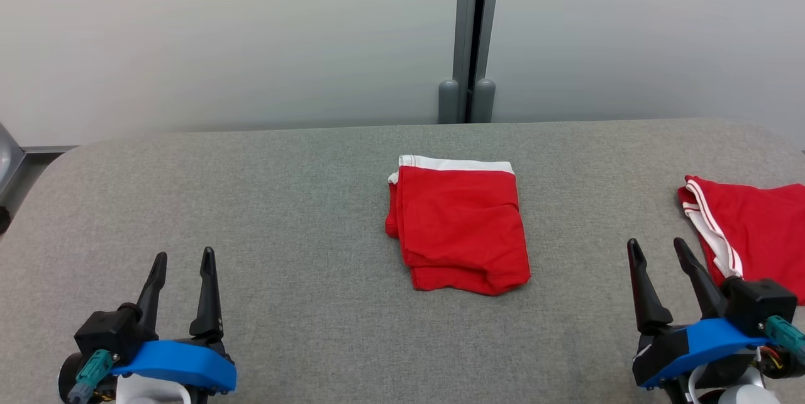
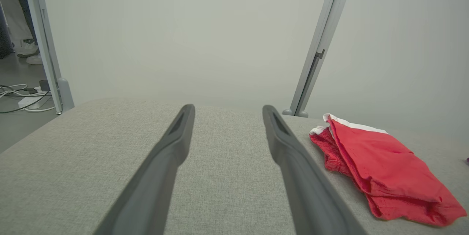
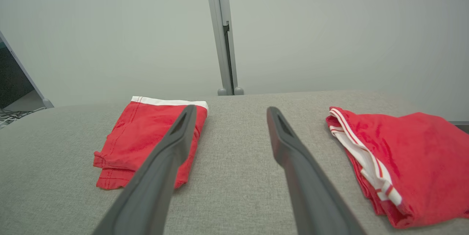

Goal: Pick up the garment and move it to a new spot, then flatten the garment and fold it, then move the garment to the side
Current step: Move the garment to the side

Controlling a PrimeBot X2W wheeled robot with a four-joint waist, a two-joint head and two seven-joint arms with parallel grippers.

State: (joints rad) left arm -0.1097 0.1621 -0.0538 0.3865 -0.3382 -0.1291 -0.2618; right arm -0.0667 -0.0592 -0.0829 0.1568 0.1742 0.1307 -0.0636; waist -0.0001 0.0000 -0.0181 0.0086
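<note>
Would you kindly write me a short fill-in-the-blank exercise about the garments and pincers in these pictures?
1. The folded garment in the middle of the grey surface is ____ with a white band.
2. The striped garment lies on the robot's ____ side.
3. The left pincer and the right pincer are both ____ and hold nothing.

Missing words: red; right; open.
</note>
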